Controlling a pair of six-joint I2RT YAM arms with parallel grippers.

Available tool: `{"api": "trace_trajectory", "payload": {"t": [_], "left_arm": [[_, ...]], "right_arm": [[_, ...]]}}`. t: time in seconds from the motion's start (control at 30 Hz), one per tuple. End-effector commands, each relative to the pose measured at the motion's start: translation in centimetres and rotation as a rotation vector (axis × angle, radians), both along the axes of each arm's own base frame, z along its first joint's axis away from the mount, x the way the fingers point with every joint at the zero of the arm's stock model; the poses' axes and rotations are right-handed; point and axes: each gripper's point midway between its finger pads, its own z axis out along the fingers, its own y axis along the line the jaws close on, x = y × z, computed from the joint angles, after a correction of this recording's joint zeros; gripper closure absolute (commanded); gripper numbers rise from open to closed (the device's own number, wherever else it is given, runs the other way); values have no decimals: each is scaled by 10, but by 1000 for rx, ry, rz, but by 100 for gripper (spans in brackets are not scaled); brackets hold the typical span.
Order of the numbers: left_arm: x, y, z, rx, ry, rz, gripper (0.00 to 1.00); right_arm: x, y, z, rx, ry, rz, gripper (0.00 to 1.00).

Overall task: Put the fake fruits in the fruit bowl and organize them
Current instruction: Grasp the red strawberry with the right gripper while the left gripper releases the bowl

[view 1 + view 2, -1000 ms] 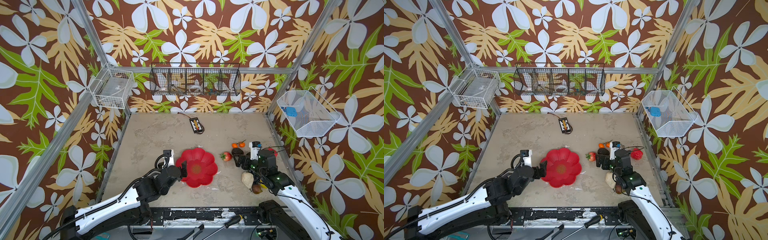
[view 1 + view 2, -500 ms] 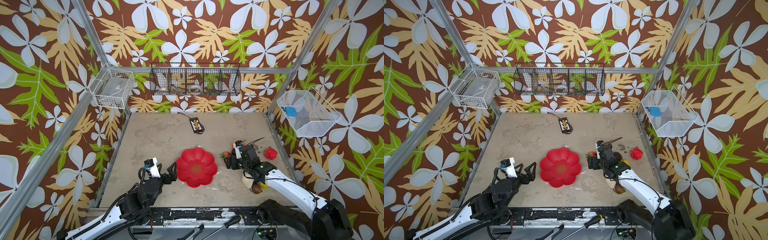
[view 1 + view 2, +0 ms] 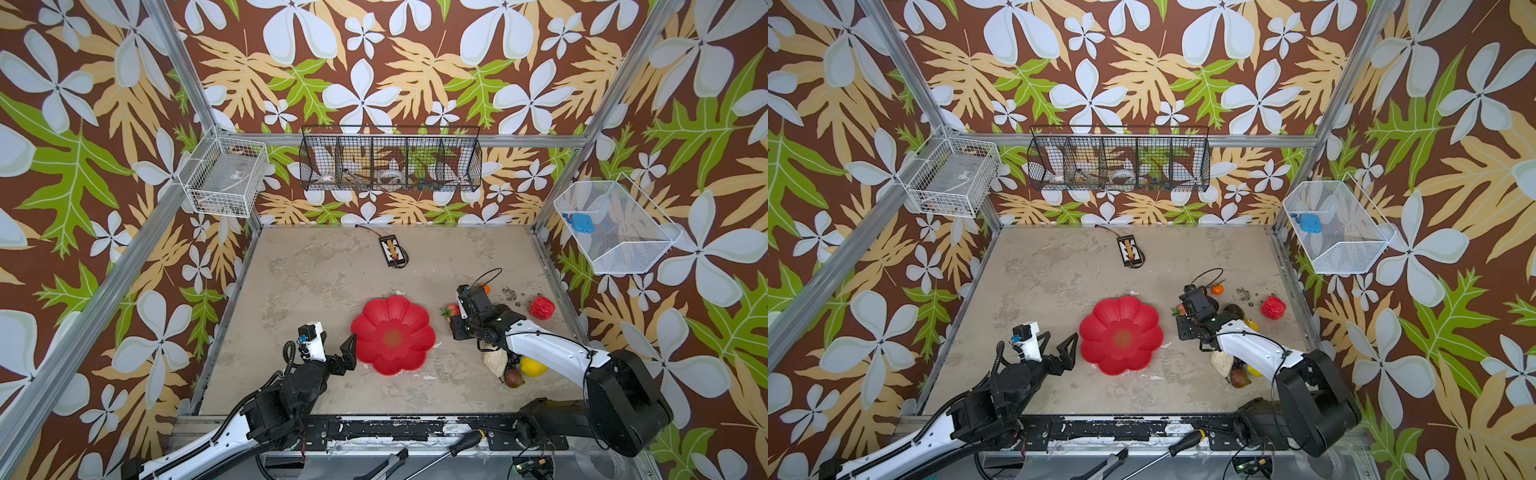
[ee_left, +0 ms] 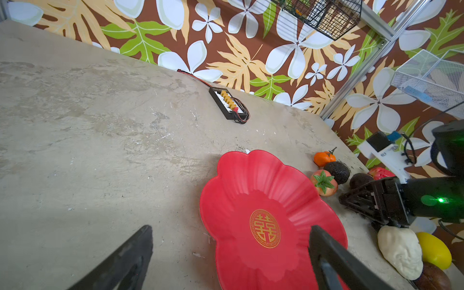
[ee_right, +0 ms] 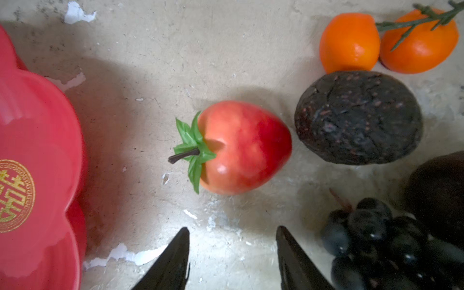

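The fruit bowl point(image 3: 392, 334) point(image 3: 1121, 334) point(image 4: 263, 195) point(image 5: 37, 125), a red flower dish, lies empty mid-table. My left gripper point(image 3: 336, 345) point(image 4: 231, 228) hangs open at its left rim. Right of the bowl lies a red strawberry point(image 5: 241, 148) point(image 3: 452, 310) point(image 4: 324, 182). My right gripper point(image 5: 233, 229) point(image 3: 455, 326) is open just short of it, holding nothing. Around it sit a dark avocado point(image 5: 359, 118), two oranges point(image 5: 350, 42), and a grape bunch point(image 5: 376, 241). A red apple point(image 3: 541, 307), a lemon point(image 3: 533, 366) and a beige piece point(image 3: 494, 361) lie further right.
A black device with a cable point(image 3: 392, 251) lies near the back wall. Wire baskets point(image 3: 390, 164) hang on the back and side walls. A brown fruit point(image 3: 514, 378) rests by the lemon under the right arm. Metal frame rails point(image 3: 548, 266) edge the table.
My left arm has drawn back from the bowl's left rim toward the front. My right gripper has moved left, from above the fruit pile to just beside the strawberry.
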Motion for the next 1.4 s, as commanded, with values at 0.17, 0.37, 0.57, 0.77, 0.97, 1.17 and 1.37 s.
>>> {"api": "trace_trajectory", "payload": {"t": [0.17, 0.37, 0.57, 0.77, 0.97, 1.17, 1.37], "left_arm": [[1, -3, 9, -20, -36, -10, 2], [1, -4, 9, -19, -35, -15, 2], [2, -8, 6, 1, -24, -26, 2], [3, -11, 4, 11, -17, -33, 2], [3, -11, 3, 12, -17, -33, 2], [3, -11, 4, 11, -18, -32, 2], [3, -11, 4, 11, -18, -31, 2]], "right_arm": [[21, -10, -8, -111, -16, -41, 45], [42, -5, -3, -137, -44, -44, 44], [63, 0, -6, -181, -49, -36, 44], [78, 6, -7, -199, -51, -23, 39], [85, 13, -13, -180, -31, -11, 36], [87, 13, -18, -162, -32, -9, 26], [91, 18, -20, -117, -47, 11, 29]]}}
